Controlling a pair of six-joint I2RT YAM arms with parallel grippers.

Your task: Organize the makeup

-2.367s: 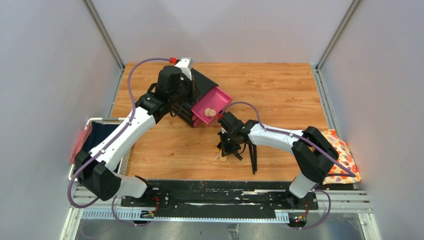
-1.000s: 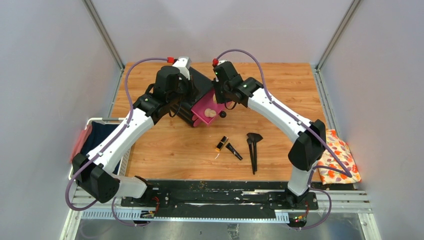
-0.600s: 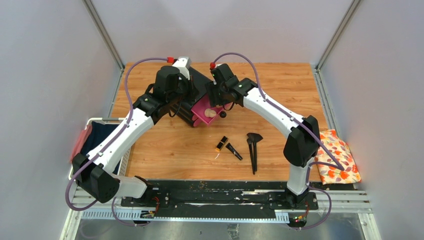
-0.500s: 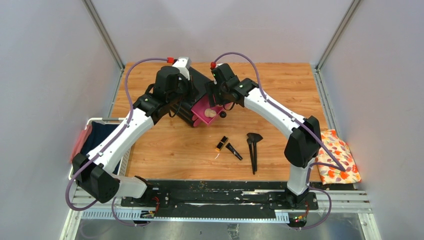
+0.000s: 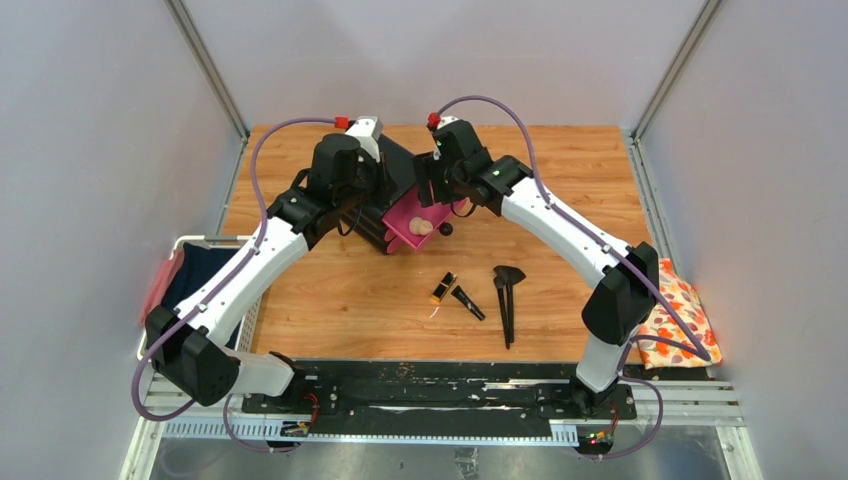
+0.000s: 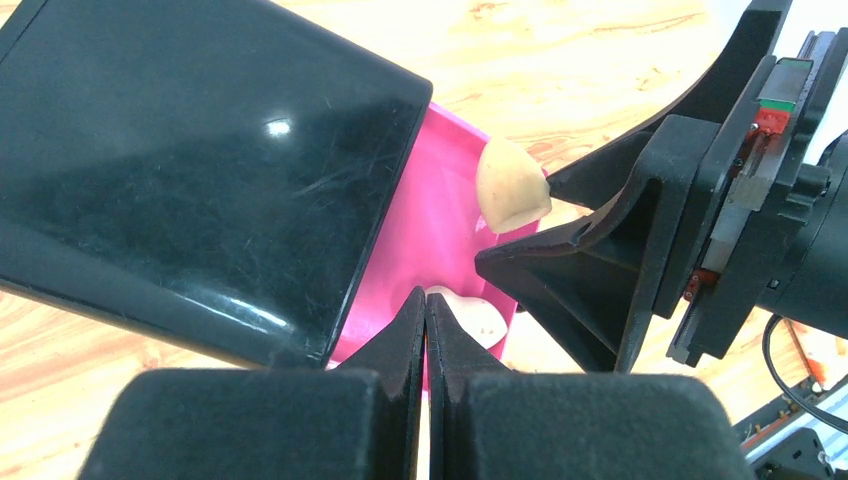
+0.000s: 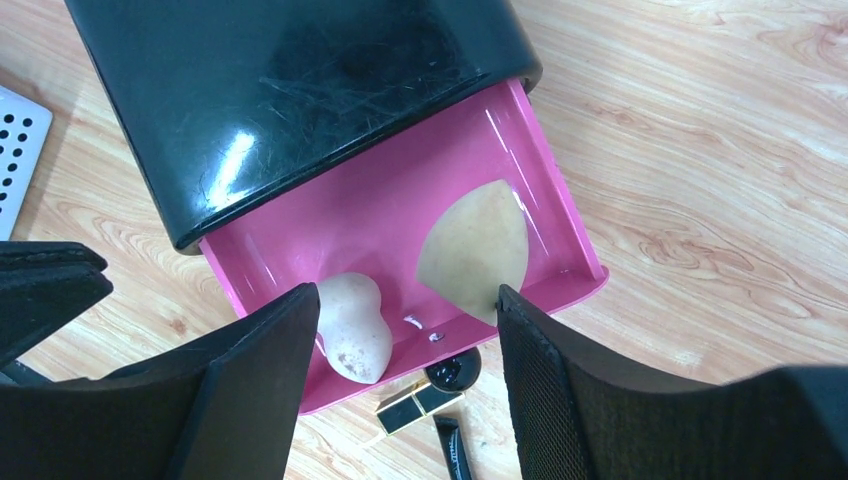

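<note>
The black box (image 5: 400,163) has its pink drawer (image 5: 404,217) pulled out, and one beige sponge lies in it: a waisted one (image 7: 352,327). My right gripper (image 7: 407,300) hangs open above the drawer's front with a teardrop sponge still at the tip of one finger. My left gripper (image 6: 425,302) is shut and empty, its tips over the drawer's edge beside the box (image 6: 200,170). On the table in front lie the black-and-gold case (image 5: 443,288), the short black tube (image 5: 467,303) and the black brushes (image 5: 507,298).
The drawer's black knob (image 7: 452,369) points at the case (image 7: 418,402). An orange floral cloth (image 5: 682,312) lies at the table's right edge. A white basket (image 5: 185,262) holding dark and pink fabric sits off the left edge. Grey walls enclose the table.
The right arm carried a sponge from the table's front to the drawer, then opened. That sponge is still at the right gripper's fingertip, above the drawer. The left arm stayed put.
</note>
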